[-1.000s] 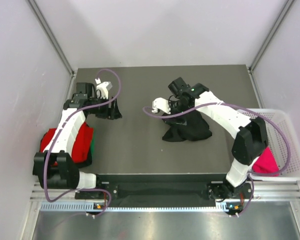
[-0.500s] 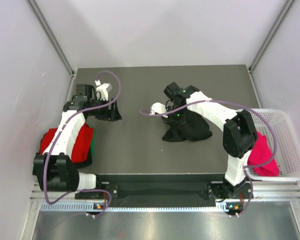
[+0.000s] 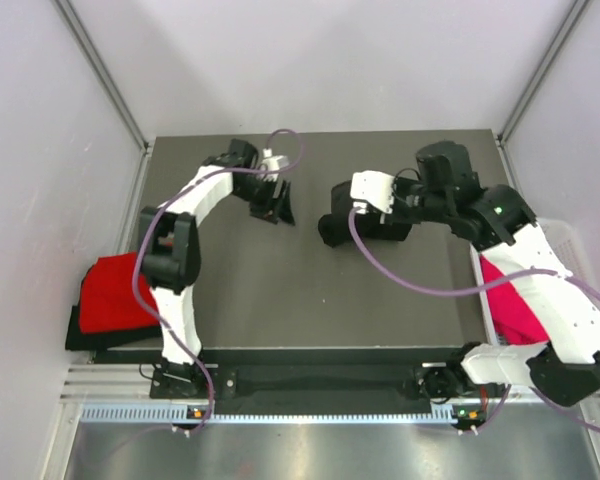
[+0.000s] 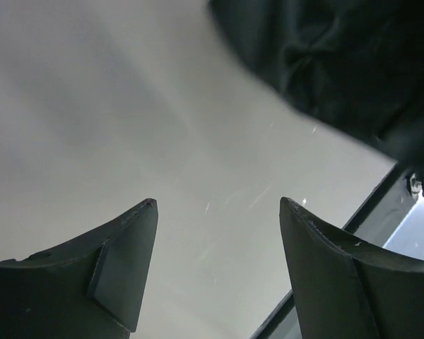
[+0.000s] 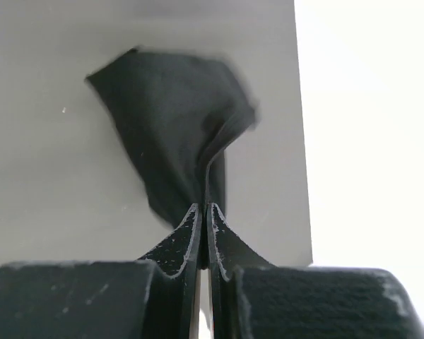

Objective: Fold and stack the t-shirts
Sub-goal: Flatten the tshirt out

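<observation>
A black t-shirt (image 3: 365, 226) hangs in a bunch over the back middle of the table, pinched by one fold. My right gripper (image 5: 205, 209) is shut on that fold, and the cloth (image 5: 173, 134) droops away from the fingertips. My left gripper (image 3: 276, 203) is open just left of the black shirt, with nothing between its fingers (image 4: 127, 261); in the left wrist view the black shirt (image 4: 339, 63) lies ahead to the upper right. A folded red t-shirt (image 3: 115, 295) rests at the table's left edge. A magenta-pink t-shirt (image 3: 515, 300) shows at the right edge.
The grey table (image 3: 280, 290) ends in a dark front rail (image 3: 310, 355). White walls and metal posts (image 3: 105, 75) close in the back and sides. The right arm's white links (image 3: 550, 290) cross over the pink shirt's area.
My right gripper has shut on the black shirt and lifted it up and toward the back. My left arm has swung from the left side to the back middle.
</observation>
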`<state>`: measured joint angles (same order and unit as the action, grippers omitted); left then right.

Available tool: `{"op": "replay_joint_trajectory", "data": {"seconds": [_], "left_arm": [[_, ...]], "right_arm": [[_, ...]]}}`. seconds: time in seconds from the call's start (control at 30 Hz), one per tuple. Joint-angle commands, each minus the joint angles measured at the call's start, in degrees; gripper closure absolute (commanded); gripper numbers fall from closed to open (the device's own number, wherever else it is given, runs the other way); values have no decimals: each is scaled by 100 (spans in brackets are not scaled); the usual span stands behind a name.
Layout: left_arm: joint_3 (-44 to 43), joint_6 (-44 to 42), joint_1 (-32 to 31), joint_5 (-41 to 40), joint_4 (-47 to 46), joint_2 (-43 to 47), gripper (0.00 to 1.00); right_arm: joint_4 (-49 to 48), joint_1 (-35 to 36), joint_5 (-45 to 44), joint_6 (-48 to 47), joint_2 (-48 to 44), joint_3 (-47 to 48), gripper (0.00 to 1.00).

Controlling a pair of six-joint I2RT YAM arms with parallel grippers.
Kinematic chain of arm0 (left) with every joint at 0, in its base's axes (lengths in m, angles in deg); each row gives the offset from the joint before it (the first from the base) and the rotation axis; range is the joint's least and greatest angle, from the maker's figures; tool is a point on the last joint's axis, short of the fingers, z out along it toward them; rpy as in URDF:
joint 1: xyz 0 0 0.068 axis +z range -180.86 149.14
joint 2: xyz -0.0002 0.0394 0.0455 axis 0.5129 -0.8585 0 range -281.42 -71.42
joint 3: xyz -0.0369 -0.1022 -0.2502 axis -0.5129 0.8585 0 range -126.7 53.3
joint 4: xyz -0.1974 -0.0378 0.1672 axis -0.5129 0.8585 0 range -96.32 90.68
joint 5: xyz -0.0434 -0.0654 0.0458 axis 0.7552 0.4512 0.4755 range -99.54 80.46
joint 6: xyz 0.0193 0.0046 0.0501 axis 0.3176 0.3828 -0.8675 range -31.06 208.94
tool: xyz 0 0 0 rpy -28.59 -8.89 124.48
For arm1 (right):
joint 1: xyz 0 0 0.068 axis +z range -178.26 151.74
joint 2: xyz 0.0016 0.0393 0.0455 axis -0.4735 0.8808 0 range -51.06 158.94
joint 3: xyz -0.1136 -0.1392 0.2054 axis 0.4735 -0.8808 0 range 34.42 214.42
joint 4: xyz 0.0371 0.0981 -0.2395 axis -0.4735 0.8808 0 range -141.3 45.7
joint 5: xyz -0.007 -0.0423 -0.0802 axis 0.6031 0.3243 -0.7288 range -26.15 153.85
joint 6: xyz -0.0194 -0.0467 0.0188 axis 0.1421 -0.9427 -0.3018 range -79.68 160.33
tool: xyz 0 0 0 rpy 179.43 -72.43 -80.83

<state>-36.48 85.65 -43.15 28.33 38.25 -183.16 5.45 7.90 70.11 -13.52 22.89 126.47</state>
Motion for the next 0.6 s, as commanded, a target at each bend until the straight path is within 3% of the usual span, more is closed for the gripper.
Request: {"op": "replay_joint_trajectory", "data": {"seconds": [0.0, 0.2, 0.57], "left_arm": [[-1240, 39, -317, 441, 218, -619, 26], [-2692, 74, -625, 326, 411, -1744, 26], [-2465, -260, -1662, -314, 526, -1824, 27]], "right_arm": [[336, -74, -72, -214, -152, -511, 100], [785, -74, -546, -495, -750, -1575, 100], [671, -250, -442, -320, -1102, -2428, 100]]}}
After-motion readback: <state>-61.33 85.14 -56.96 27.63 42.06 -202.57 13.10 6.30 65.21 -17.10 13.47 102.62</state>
